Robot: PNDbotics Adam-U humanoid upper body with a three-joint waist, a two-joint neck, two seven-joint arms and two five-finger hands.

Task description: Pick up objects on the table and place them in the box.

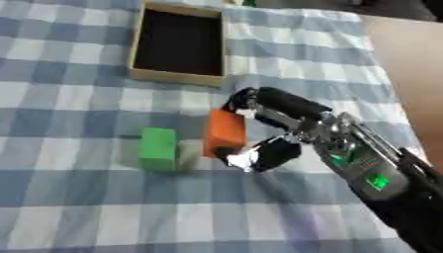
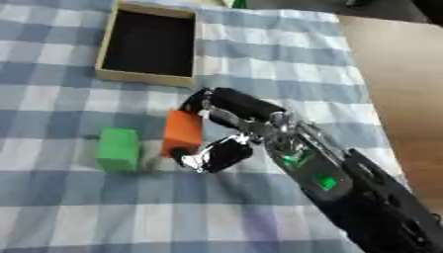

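The orange block (image 1: 224, 132) is held just above the cloth, near the middle of the checked cloth (image 2: 259, 54), with the right hand (image 1: 281, 123) wrapped about its right side. The fingers (image 1: 246, 99) curl over the block's top far corner and the thumb (image 1: 259, 155) presses in at its lower right edge, so the hand is grasping the block between them. The block is lifted clear of the cloth.

Just left of the orange block, apart from it by a narrow gap, a green block (image 1: 158, 148) sits on the cloth, untouched.

The box (image 1: 176, 76), shallow with tan walls and a dark inside, lies farther away toward the top of the view, up and left of the blocks and well apart from them. Nothing shows inside it.

The right arm (image 2: 346, 192) comes in from the lower right corner, black with silver parts and small green lights on the forearm. Bare brown bench shows beyond the cloth's right edge
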